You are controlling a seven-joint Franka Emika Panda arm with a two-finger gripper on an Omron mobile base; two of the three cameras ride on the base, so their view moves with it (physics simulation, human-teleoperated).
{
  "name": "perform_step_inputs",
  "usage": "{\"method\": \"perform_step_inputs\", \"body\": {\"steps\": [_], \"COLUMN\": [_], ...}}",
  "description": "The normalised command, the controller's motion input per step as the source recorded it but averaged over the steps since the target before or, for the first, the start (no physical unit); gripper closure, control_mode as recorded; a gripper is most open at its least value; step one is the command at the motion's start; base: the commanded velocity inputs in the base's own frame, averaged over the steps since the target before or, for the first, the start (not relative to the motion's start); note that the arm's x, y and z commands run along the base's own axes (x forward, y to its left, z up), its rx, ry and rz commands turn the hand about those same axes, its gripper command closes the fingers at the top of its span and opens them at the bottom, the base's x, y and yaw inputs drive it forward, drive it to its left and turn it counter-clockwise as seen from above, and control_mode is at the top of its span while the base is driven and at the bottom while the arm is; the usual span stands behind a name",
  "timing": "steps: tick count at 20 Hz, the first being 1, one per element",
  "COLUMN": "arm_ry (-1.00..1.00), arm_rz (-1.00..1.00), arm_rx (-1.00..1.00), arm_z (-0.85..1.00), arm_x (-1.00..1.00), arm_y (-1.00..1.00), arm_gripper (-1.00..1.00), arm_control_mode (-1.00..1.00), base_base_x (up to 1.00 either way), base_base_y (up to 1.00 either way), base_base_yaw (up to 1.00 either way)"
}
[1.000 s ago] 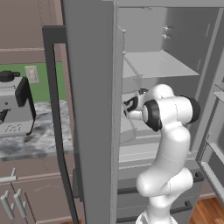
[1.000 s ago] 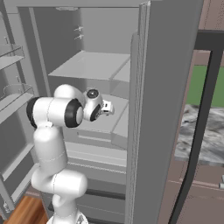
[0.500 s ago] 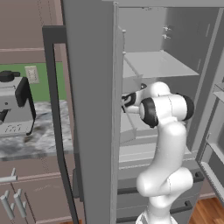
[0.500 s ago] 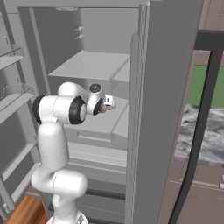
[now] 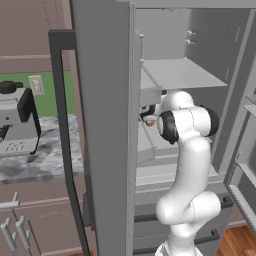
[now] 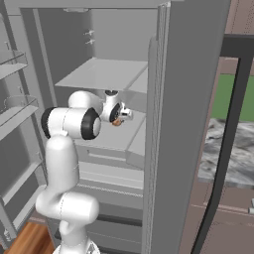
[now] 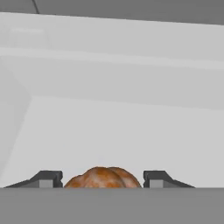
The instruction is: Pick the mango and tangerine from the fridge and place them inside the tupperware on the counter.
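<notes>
One mottled orange-brown rounded fruit [image 7: 103, 176] sits between the two dark fingertips [image 7: 46, 179] of the white arm's two-finger gripper [image 7: 103, 179], low in the hand view. The gripper's jaws stand close on either side of it, yet small gaps show between fruit and pads, so whether they are clamped on it cannot be told. From its lumpy, double-lobed top and patchy orange skin with rusty blotches, it is probably the tangerine or the mango; which one cannot be settled.

Seen from the left base view, the fruit [image 5: 149, 122] shows as a small orange spot right at the gripper [image 5: 148, 116], which reaches sideways into the tall grey refrigerator with plain grey shelves [image 5: 107, 125]. The hand is probably held level because the pale grey middle shelf [image 6: 116, 136] lies just under it and the upper shelf [image 6: 106, 74] just above, leaving room only for a flat approach. In the right base view the fruit [image 6: 116, 120] lies at the gripper [image 6: 119, 116], over that middle shelf.

Beyond the gripper lies bare shelf and the fridge's back wall. Well off to its side, past the fridge door, runs the grey-and-white marbled tabletop [image 5: 47, 160].
</notes>
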Motion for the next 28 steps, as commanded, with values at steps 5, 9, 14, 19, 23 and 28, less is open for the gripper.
{"method": "perform_step_inputs", "body": {"steps": [5, 9, 14, 19, 23, 28], "arm_ry": [-0.02, -0.15, -0.15, -0.04, 0.00, 0.00], "arm_rz": [0.00, 0.00, 0.00, 0.00, 0.00, 0.00], "arm_rx": [0.00, 0.00, 0.00, 0.00, 0.00, 0.00], "arm_z": [-0.21, 0.20, 0.65, 0.92, 1.00, 0.96], "arm_x": [-0.88, -1.00, -1.00, -1.00, -1.00, -1.00], "arm_y": [-0.06, -0.25, -0.18, -0.05, 0.00, 0.00], "arm_gripper": [1.00, 1.00, 1.00, 1.00, 1.00, 1.00], "arm_control_mode": [-1.00, -1.00, -1.00, -1.00, -1.00, -1.00], "base_base_x": [0.00, 0.00, 0.00, 0.00, 0.00, 0.00], "base_base_y": [0.00, 0.00, 0.00, 0.00, 0.00, 0.00], "base_base_yaw": [0.00, 0.00, 0.00, 0.00, 0.00, 0.00]}}
